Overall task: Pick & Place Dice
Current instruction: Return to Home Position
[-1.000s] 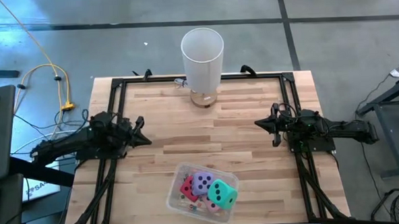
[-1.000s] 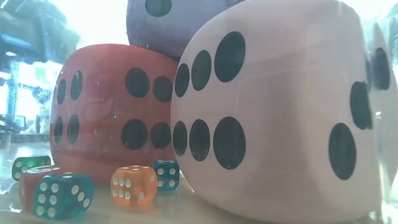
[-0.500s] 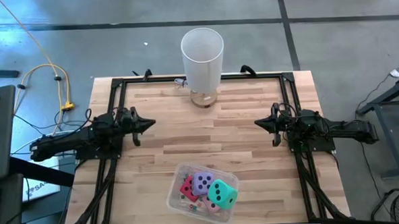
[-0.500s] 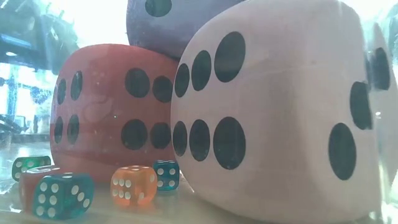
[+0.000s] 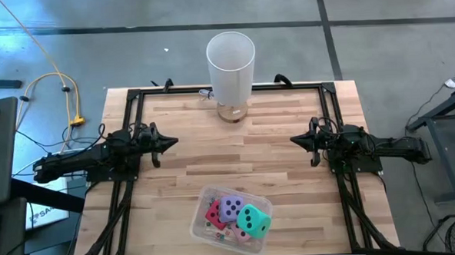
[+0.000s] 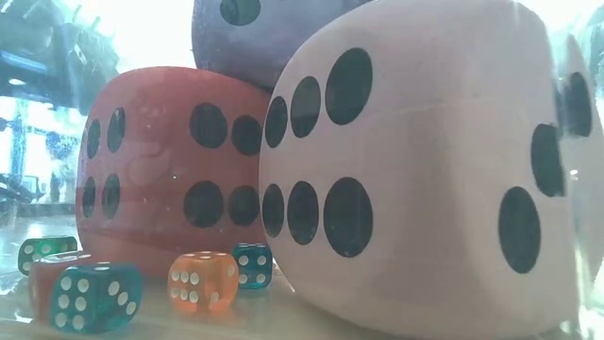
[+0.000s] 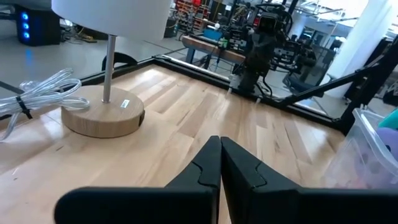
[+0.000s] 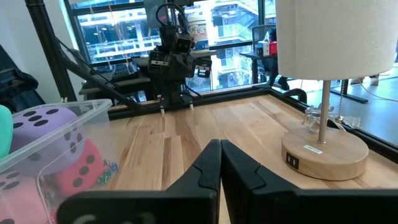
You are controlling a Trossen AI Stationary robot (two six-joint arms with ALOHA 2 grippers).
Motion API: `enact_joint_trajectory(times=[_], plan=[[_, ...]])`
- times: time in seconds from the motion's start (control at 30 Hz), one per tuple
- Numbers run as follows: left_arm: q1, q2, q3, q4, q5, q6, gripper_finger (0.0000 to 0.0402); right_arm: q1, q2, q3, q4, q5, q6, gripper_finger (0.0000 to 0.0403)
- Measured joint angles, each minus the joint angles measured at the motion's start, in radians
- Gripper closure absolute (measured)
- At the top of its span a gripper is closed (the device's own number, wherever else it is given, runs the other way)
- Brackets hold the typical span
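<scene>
Bin (image 5: 199, 229) holding red die (image 5: 213, 214), purple die (image 5: 231, 206), teal-green die (image 5: 254, 219) and pink die (image 5: 242, 235), well apart from my left gripper (image 5: 169, 143) and right gripper (image 5: 295, 140); both fingers-together, empty.

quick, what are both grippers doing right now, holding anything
Left gripper: jaws closed, holding nothing.
Right gripper: jaws closed, holding nothing.
</scene>
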Motion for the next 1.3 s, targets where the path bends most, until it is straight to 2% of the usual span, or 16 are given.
enact_joint_trajectory(times=[1.3], plan=[[0.0,0.0,-0.002,0.001,0.0,0.016,0.0401,0.0,0.0,0.0,0.002,-0.001,0.0,0.0401]])
